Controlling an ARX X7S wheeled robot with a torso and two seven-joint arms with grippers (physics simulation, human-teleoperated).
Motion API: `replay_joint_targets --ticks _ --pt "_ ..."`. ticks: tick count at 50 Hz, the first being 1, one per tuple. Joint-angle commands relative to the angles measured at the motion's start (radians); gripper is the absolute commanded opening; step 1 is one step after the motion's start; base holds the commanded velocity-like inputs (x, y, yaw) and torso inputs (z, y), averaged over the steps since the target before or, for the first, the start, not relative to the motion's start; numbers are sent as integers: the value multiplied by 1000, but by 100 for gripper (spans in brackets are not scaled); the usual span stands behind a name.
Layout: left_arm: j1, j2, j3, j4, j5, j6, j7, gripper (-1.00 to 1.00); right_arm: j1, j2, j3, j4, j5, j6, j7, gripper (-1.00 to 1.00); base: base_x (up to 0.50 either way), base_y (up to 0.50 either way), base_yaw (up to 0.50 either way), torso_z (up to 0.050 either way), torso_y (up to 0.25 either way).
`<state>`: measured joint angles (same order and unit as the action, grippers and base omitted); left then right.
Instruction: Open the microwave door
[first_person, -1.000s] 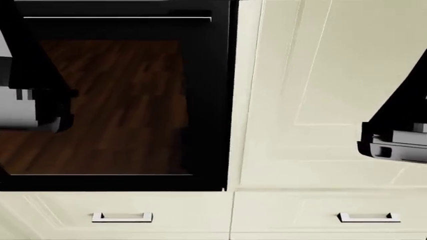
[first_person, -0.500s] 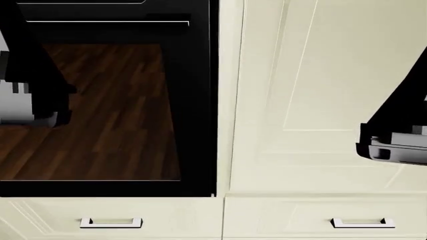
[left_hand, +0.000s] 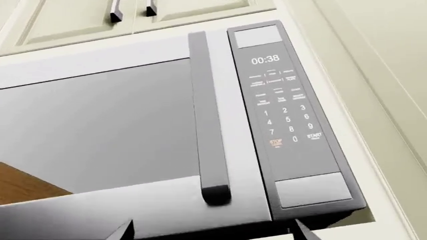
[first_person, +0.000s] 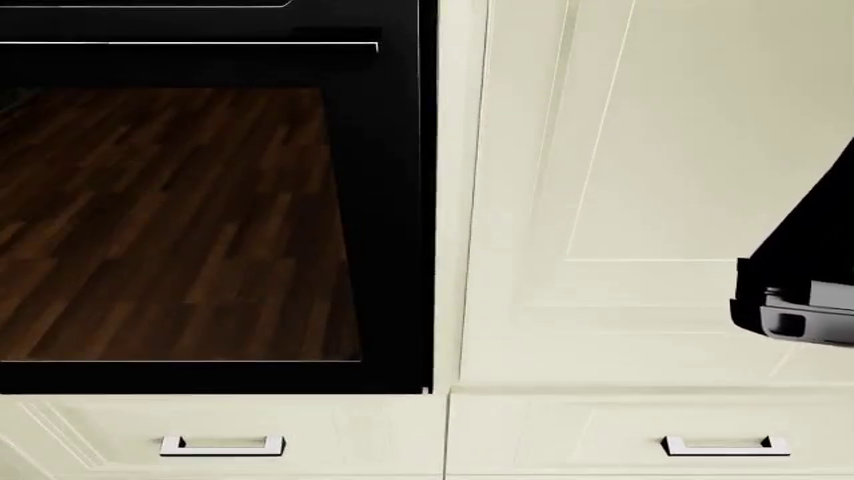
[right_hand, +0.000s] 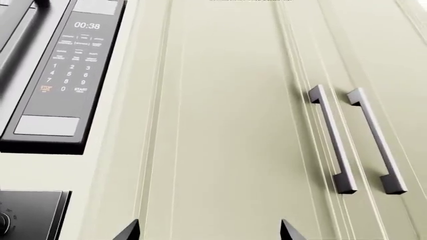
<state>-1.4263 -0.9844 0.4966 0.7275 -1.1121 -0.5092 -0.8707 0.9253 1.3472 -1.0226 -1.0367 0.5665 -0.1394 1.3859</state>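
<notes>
In the left wrist view the silver microwave door (left_hand: 100, 125) looks shut, level with the dark keypad panel (left_hand: 287, 115), whose clock reads 00:38. A long grey handle (left_hand: 209, 115) runs along the door's edge next to the panel. My left gripper (left_hand: 213, 235) is open below the handle's lower end, apart from it, with only its fingertips (left_hand: 125, 231) showing. The right wrist view catches the same keypad panel (right_hand: 67, 75) off to one side. My right gripper (right_hand: 210, 232) is open and empty, facing a cream cabinet panel (right_hand: 220, 125). The head view does not show the microwave.
A black oven door (first_person: 200, 220) reflecting wood flooring fills the head view's left, with cream drawers (first_person: 347, 435) and their handles (first_person: 222, 445) below. My right arm (first_person: 801, 290) shows at its right edge. Tall cabinet doors with two bar handles (right_hand: 330, 140) lie beside the right gripper.
My left arm has left the head view's left edge. The right arm has drifted slightly right and down. The head view itself shifted a second ago, then held still.
</notes>
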Motion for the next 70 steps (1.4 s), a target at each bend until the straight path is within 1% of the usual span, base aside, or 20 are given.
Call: replay_joint_targets --ticks 1,6,12,19,30,43,70 --pt "-365 151 54 -227 -141 -232 62 100 5 30 -23 -6 -13 -44 19 100 0 0 0 0 0" --pt "-460 213 80 -350 -149 -286 104 100 30 44 -44 -8 -8 -58 23 100 0 0 0 0 0" --pt "-551 277 111 -511 -118 -321 160 100 82 55 -96 -9 -6 -68 31 100 0 0 0 0 0" --pt "-599 324 149 -636 -48 -315 225 100 121 58 -147 -8 -12 -75 40 100 0 0 0 0 0" --pt "-661 383 210 -810 64 -286 320 100 150 56 -180 -6 -13 -76 44 100 0 0 0 0 0" --pt "-676 437 267 -954 140 -251 408 100 167 55 -209 -1 -24 -83 49 100 0 0 0 0 0" --pt "-673 525 338 -1153 241 -179 515 100 183 47 -219 12 -13 -83 40 100 0 0 0 0 0"
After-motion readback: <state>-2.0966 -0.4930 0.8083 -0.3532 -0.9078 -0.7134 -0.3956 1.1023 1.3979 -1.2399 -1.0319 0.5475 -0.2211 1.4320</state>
